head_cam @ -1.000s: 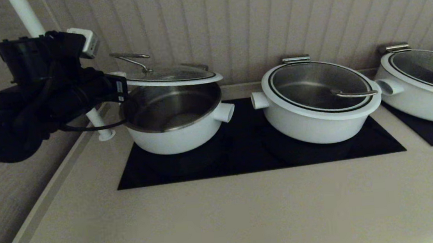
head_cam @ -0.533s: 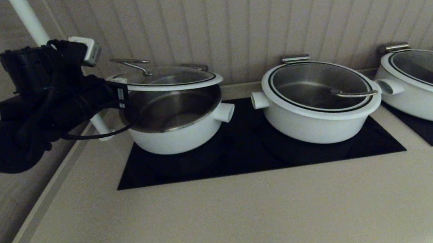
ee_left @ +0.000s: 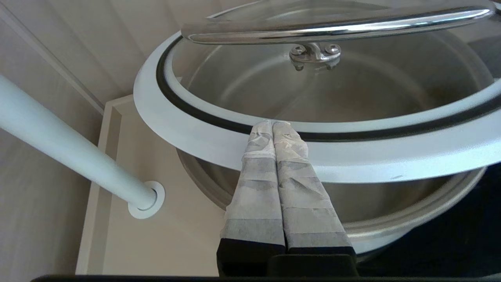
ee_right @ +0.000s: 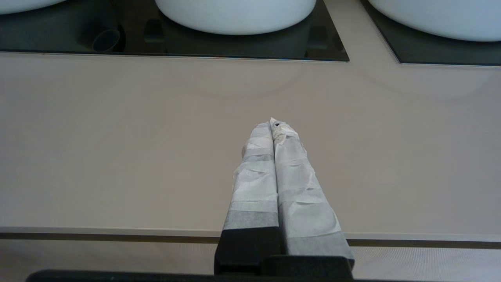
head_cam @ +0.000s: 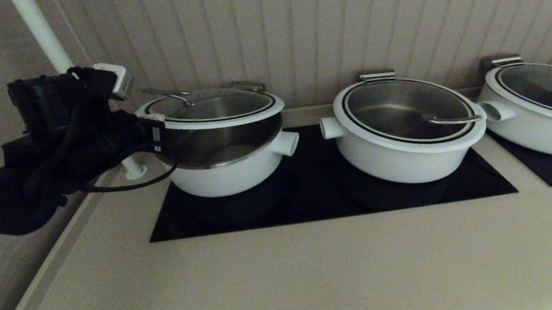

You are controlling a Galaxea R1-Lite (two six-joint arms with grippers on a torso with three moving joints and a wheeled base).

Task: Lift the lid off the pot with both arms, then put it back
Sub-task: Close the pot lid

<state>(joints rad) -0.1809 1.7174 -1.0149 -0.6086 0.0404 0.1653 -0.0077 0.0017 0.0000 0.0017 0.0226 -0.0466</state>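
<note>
Three white pots stood in a row across the head view, the leftmost pot (head_cam: 229, 166) at centre left on a black cooktop (head_cam: 330, 200). Its glass lid (head_cam: 212, 108) sat tilted over the opening, raised on the near side, with the steel interior visible beneath. The left gripper (head_cam: 156, 130), at left of the frame, met the lid's white rim; in the left wrist view its taped fingers (ee_left: 289, 172) were pressed together on that rim (ee_left: 219, 137). The right gripper (ee_right: 274, 123), seen only in its wrist view, hung over the beige counter (ee_right: 117, 149), jaws pressed together, holding nothing.
</note>
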